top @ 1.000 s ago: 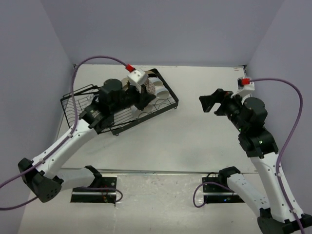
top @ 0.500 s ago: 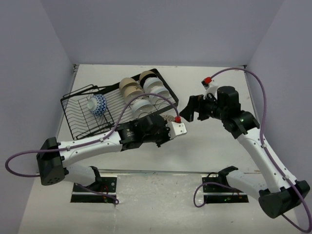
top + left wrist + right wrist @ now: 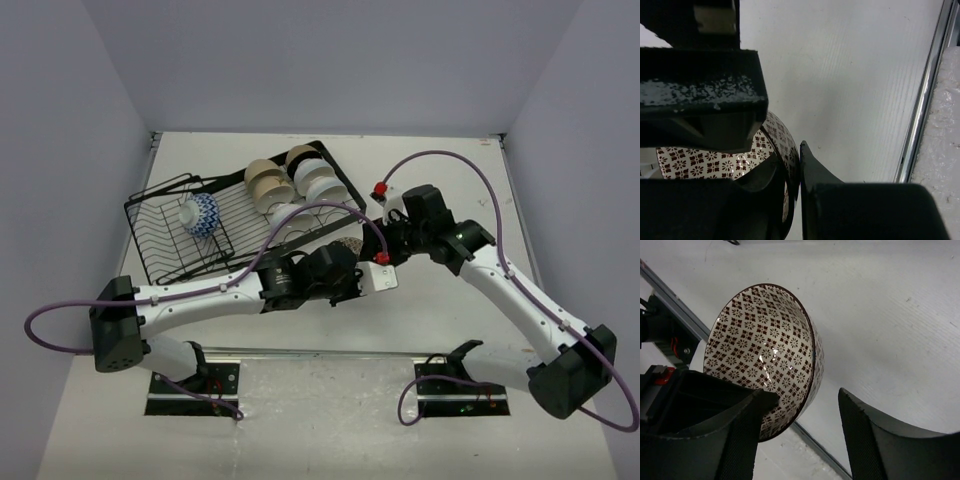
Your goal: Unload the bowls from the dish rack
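Note:
A bowl with a brown-red flower pattern (image 3: 348,246) hangs over the table just right of the dish rack (image 3: 232,215). My left gripper (image 3: 790,150) is shut on its rim, one finger inside and one outside. My right gripper (image 3: 802,397) straddles the same bowl (image 3: 765,345) on the other side. One right finger sits inside the bowl; the other stands apart from the outer wall, so the gripper is open. In the rack stand a blue-white bowl (image 3: 200,213), beige bowls (image 3: 266,181) and white bowls (image 3: 318,178).
A metal strip (image 3: 920,100) runs along the table's near edge, well in front of the held bowl. The two arms meet at mid-table, the left arm (image 3: 200,295) lying along the front of the rack. Purple walls close in the back and sides.
My left arm has carried the patterned bowl from the rack out to mid-table. The right arm swung left to meet it, and its jaws have narrowed around the bowl's rim.

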Available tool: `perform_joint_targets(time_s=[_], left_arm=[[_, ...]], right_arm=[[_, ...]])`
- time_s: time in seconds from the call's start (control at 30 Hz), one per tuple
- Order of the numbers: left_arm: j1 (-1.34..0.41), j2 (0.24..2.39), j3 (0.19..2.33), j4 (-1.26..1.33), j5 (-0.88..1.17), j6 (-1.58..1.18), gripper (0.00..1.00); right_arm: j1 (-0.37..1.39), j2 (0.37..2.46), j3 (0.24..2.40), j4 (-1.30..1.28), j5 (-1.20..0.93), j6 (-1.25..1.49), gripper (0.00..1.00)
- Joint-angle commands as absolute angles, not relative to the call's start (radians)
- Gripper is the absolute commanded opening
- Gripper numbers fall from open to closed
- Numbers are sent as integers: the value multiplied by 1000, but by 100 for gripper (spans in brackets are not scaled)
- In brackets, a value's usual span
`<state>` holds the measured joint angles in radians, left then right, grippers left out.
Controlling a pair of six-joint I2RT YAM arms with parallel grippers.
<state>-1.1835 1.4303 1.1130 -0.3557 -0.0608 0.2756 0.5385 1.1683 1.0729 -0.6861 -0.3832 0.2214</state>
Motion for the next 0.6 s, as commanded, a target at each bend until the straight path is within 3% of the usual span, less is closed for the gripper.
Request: perform_joint_targets(time_s=[0.0, 0.1, 0.13, 0.2, 0.5, 0.53, 0.57], left_arm=[[-1206, 1431, 1177, -299, -106, 318, 0], [-1209, 1446, 1184, -295, -109, 318, 0], [-1209, 1456, 1189, -295, -109, 318, 0], [-1210, 1469, 1193, -295, -110, 316, 0], [-1212, 1476, 1180, -259, -199, 310, 0], [-1213, 1474, 1177, -256, -216, 305, 24], [-1213, 1471, 1164, -239, -257, 298, 41]], right_arm=[[548, 1193, 1063, -678, -354, 222, 60], [551, 1201, 1063, -660, -370, 229, 29], [551, 1200, 1065, -654, -376, 232, 12], [551, 1187, 1063, -635, -371, 239, 0], [549, 1158, 1040, -549, -276, 285, 0], [549, 1160, 1040, -543, -258, 291, 0], [548, 1160, 1042, -535, -230, 302, 0]])
